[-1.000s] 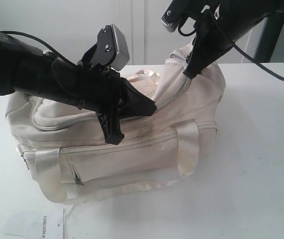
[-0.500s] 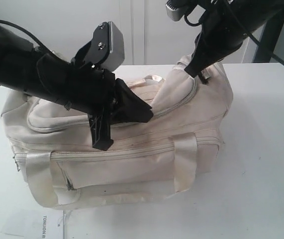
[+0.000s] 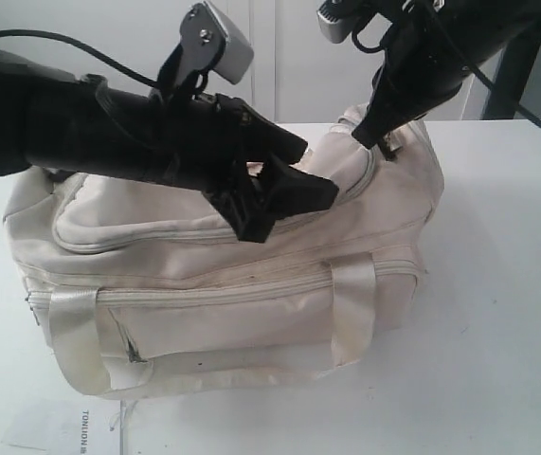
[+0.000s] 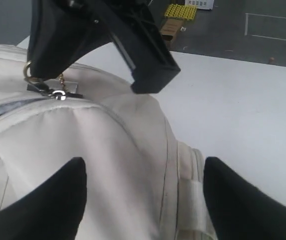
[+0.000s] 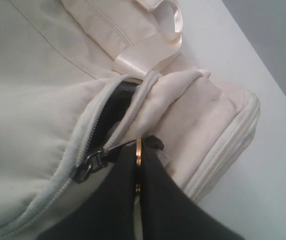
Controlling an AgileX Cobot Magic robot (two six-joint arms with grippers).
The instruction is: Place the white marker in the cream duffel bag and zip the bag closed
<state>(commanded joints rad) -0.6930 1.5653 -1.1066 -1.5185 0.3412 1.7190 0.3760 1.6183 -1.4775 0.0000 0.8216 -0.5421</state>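
The right gripper (image 5: pixel 139 146) pinches the gold zip ring (image 5: pixel 138 156) at 1 o'clock on the cream duffel bag (image 3: pixel 204 313); the left gripper (image 4: pixel 144 175) hovers above, jaws spread.

Exterior frontal; wrists seemingly over bag (image 3: pixel 204 313)

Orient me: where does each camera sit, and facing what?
Exterior: off the arms, raised, facing the pocket side of the cream duffel bag; both arms show, left gripper over its top, right gripper at its raised end.
Left wrist: on the left arm, looking between its open fingers at the right gripper and zip pull.
Right wrist: on the right arm, looking down its shut fingers clamped on the zip pull.
Shared: both wrist views show the zip pull.
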